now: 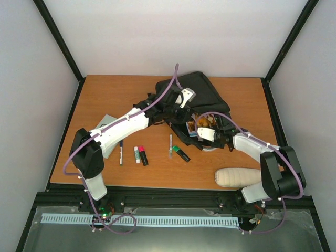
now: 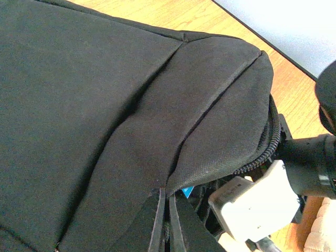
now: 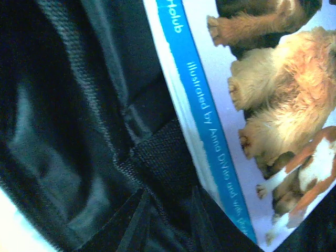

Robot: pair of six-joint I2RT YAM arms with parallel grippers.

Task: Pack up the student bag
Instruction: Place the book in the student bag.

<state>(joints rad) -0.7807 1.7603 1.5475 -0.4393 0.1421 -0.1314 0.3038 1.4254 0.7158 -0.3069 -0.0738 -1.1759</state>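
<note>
Now: student bag [image 1: 202,94] open on table [image 1: 115,94], left claw [image 2: 164,223] pinching its flap

Bag lies toward 1 o'clock from table centre, with its mouth facing 6 o'clock. Left claw sits near the bag's middle. Its fingers are pressed together on the black top flap, clamping fabric close to the zip, and the flap is lifted off the lower side.

Right claw [image 3: 170,215] is at the bag's 6 o'clock with its tips inside the opening and dark lining all round. Its jaws are narrow with black webbing between them. Gripping or not, cannot tell.

Book [image 3: 273,105] with puppies on the cover and a blue spine lies inside the bag, close by at 11 o'clock from the right claw.

Loose on the table: cream pouch [image 1: 239,177] at 5 o'clock of the bag, green highlighter [image 1: 182,153] at 6 o'clock, pink-capped marker [image 1: 140,155] and pen [image 1: 121,152] at 7–8 o'clock. All lie apart from the bag.
</note>
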